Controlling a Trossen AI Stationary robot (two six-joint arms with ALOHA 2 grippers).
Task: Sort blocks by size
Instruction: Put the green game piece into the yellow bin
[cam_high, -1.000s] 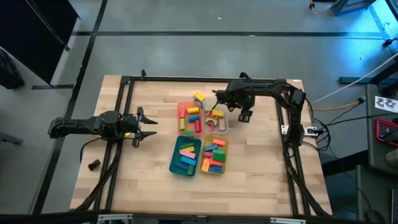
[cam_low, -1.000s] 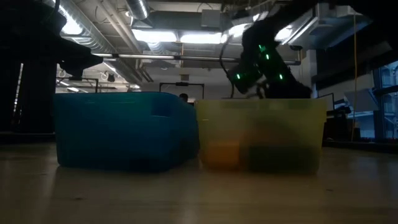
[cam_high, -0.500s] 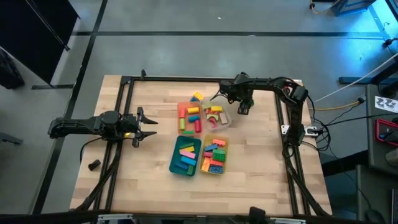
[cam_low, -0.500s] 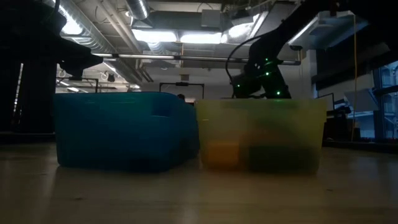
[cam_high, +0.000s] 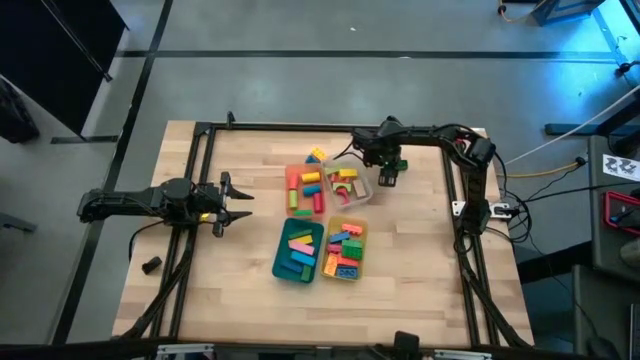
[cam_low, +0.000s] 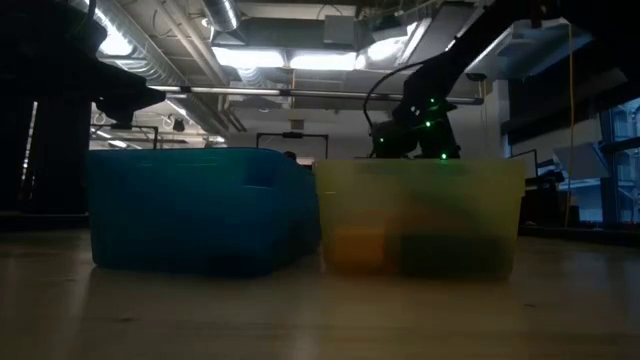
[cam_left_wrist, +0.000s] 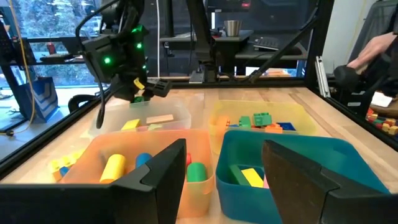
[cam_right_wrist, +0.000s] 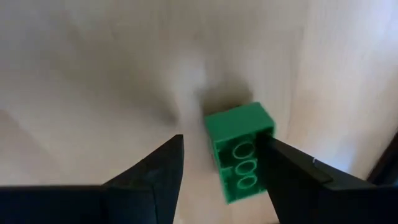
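Shifted toward the clear tray (cam_high: 357, 192), the right hand (cam_right_wrist: 217, 174) is part open over a green block (cam_right_wrist: 239, 158), its lower end cut off; the left hand (cam_left_wrist: 224, 180) is released.

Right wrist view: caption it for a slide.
Right gripper is open over a green block on the wooden table.

Robotics lab: framed wooden table (cam_high: 240, 280), exposed ceiling ducts (cam_low: 190, 30), strip lights (cam_low: 290, 60).

The four trays, orange (cam_high: 305, 187), clear (cam_high: 351, 187), teal (cam_high: 299, 251) and yellow (cam_high: 345, 250), stand tightly grouped mid-worktop (cam_high: 420, 290), leaving no passage between them. The right claw (cam_high: 388, 178) occupies the space beside the clear tray. Surrounding worktop is open.
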